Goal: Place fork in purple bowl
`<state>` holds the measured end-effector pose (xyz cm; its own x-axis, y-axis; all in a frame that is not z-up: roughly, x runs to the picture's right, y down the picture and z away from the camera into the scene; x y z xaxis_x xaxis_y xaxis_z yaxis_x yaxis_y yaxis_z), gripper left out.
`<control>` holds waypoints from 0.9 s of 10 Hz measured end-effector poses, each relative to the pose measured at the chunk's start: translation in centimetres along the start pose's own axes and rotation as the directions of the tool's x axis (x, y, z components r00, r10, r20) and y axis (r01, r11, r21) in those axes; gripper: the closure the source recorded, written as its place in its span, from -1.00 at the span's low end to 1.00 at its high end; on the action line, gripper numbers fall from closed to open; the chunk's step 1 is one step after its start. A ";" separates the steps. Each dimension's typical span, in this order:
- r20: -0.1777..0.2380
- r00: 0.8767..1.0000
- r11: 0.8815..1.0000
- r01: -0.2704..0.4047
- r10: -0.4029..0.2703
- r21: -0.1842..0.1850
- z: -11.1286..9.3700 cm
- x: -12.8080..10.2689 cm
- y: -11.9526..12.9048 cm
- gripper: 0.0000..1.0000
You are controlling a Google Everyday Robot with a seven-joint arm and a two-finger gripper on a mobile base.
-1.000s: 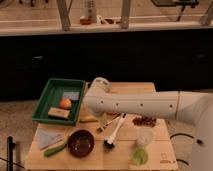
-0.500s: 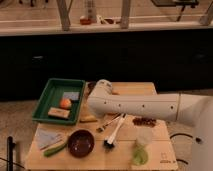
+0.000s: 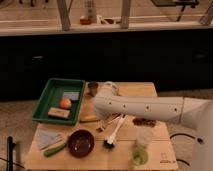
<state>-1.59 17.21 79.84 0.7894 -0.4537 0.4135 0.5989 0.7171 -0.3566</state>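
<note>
Jaws hidden behind the gripper (image 3: 101, 116), state untellable, near fork (image 3: 102, 126) and purple bowl (image 3: 81, 143).

You have a pale wood tabletop (image 3: 150, 92) with a matt, smooth face. The bowl (image 3: 80, 143) looks glossy, dark maroon-purple, with a sheen on its rim. The fork (image 3: 103, 125) reads as thin silvery metal. The brush (image 3: 114, 135) has a smooth white plastic handle and a dull black head. The tray (image 3: 46, 98) is green plastic, slightly shiny. The gripper (image 3: 93, 89), at the tabletop's far edge beside the tray, looks white.
</note>
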 end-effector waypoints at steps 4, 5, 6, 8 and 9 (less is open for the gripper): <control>0.020 1.000 0.999 -0.021 0.021 -0.028 1.4 0.7 0.9 0.10; 0.023 0.999 0.999 -0.027 0.028 -0.036 1.6 0.8 1.2 0.10; 0.028 0.999 0.999 -0.032 0.033 -0.042 1.9 1.0 1.4 0.10; 0.033 0.998 0.998 -0.042 0.044 -0.053 2.4 1.3 1.9 0.10; 0.037 0.998 0.997 -0.049 0.052 -0.062 2.7 1.6 2.3 0.10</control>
<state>0.68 19.58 81.98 0.8139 -0.3964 0.4248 0.5663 0.7047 -0.4275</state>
